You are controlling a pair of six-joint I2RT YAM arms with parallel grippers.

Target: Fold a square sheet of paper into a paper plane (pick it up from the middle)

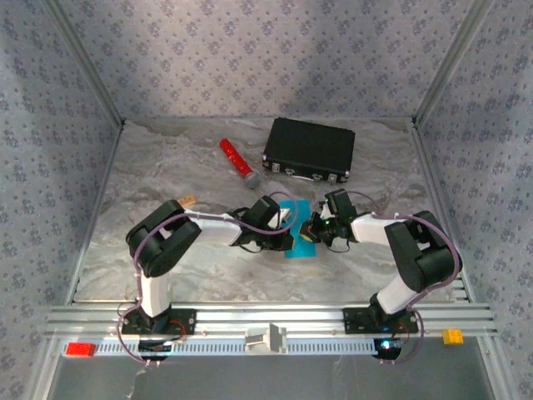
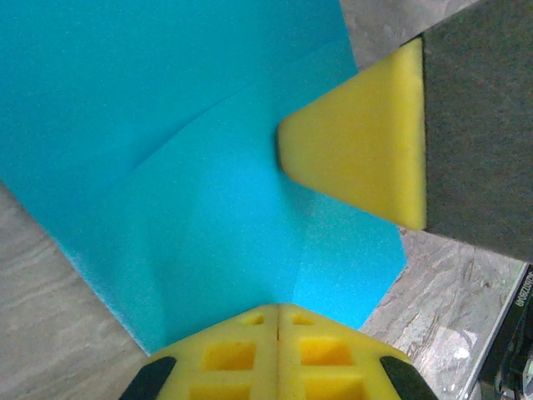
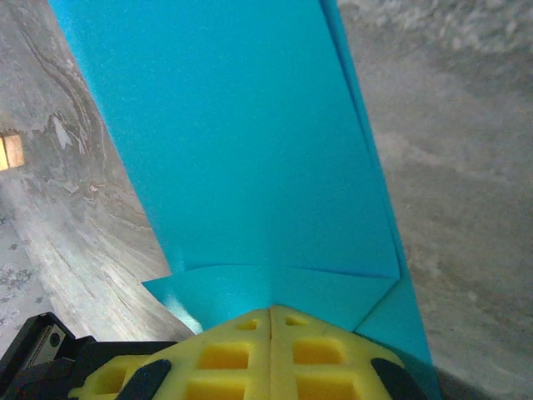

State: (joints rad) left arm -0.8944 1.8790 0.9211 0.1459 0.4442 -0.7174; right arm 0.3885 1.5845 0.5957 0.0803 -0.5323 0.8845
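— How does the sheet of paper [image 3: 250, 150] look?
— It is bright cyan, creased and partly folded. A narrow flap is doubled along one long edge, and a crosswise crease runs just ahead of the right end effector [image 3: 272, 325].
— Where does it lie?
— It lies mid-bench [image 1: 183, 167], between the two arms and nearer than the black case [image 1: 310, 150].
— Its long axis?
— It is a long band stretching straight away from the right fingers. From above it seems to run roughly near-to-far. No pointed end can be made out.
— The end effectors?
— Both have their yellow fingers pressed together, tips on the paper. The left end effector [image 2: 276, 325] meets one edge. Whether either pinches a fold cannot be told.
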